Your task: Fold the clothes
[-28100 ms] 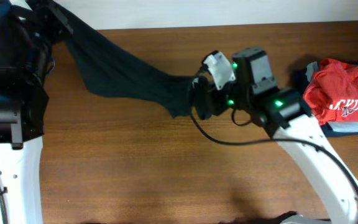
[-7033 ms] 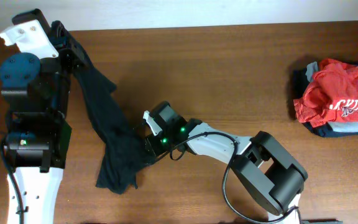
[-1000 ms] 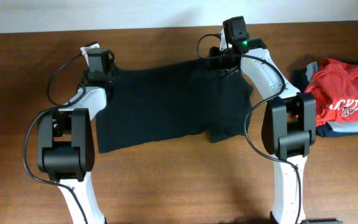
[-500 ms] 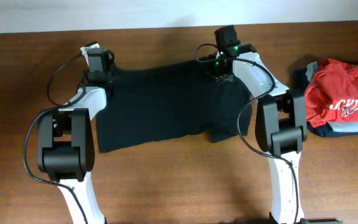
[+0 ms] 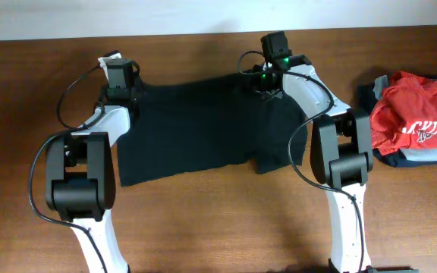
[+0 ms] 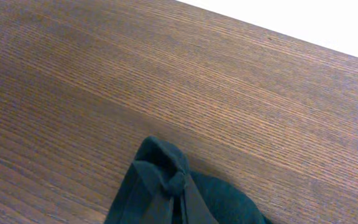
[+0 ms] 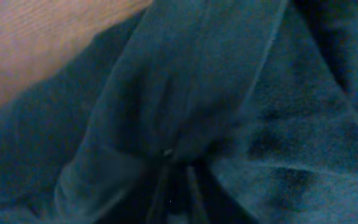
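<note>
1. Left gripper (image 5: 124, 97): down at the 10 o'clock corner of the black T-shirt (image 5: 203, 129). Left wrist view: the fabric (image 6: 166, 186) bunches to a tight pinch at the gripper (image 6: 180, 194). Jaws closed on the cloth, with the bare wood table (image 6: 166, 74) beyond it toward 12 o'clock.
2. Black T-shirt: spread mostly flat on the table (image 5: 218, 220), in the centre toward the 12 o'clock edge. Its top edge runs between the two grippers. The bottom hem is uneven, lowest at 7 o'clock, with a separate flap hanging down at 5 o'clock.
3. Right gripper (image 5: 268, 89): on the shirt's top edge at about 1 o'clock. Right wrist view: folds of dark fabric (image 7: 185, 81) converge on the gripper (image 7: 169, 168). Jaws clamped on the cloth. The view is blurred and close, with a sliver of wood at 10 o'clock.
4. Red shirt (image 5: 416, 114) with white lettering: crumpled at 3 o'clock of the black shirt, well apart from it. It lies on top of darker folded garments (image 5: 370, 95).
5. Both arms reach in from 6 o'clock, their wrists at the far side of the table near the white wall (image 5: 203, 15).
</note>
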You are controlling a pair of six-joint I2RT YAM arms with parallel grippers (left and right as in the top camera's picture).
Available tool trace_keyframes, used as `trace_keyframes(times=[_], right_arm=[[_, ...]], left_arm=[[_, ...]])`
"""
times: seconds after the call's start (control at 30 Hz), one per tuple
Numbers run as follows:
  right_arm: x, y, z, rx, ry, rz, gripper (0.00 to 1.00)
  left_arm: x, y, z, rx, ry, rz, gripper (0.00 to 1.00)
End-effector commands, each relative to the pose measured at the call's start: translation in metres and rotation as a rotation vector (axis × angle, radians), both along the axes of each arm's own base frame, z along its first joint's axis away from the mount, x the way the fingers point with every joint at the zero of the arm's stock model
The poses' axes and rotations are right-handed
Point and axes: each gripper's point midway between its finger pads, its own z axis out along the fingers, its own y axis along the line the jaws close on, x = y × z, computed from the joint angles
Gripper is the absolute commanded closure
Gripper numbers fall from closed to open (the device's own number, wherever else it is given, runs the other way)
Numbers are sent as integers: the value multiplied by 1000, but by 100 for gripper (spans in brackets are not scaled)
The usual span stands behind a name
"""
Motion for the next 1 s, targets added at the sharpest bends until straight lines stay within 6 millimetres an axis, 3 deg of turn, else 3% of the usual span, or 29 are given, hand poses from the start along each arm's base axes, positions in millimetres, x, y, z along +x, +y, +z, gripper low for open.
trace_keyframes(times=[0.0,0.2,0.53,0.77,0.97], right_arm=[[4,1,0,-8,-8,-5,96],[8,2,27,-4,-45,4,96],[12,-20,113,-24,-137,80,96],[16,-52,171,8,-208,126,96],[7,-77,190,-21,-198,128,96]], left_arm=[[1,-2,-2,-3,1,1,99],[1,-1,-1,-2,1,2,99],[4,-1,13,0,-30,0,99],[8,-2,64,63,-105,-44,99],[4,3,117,86,-185,-48,99]])
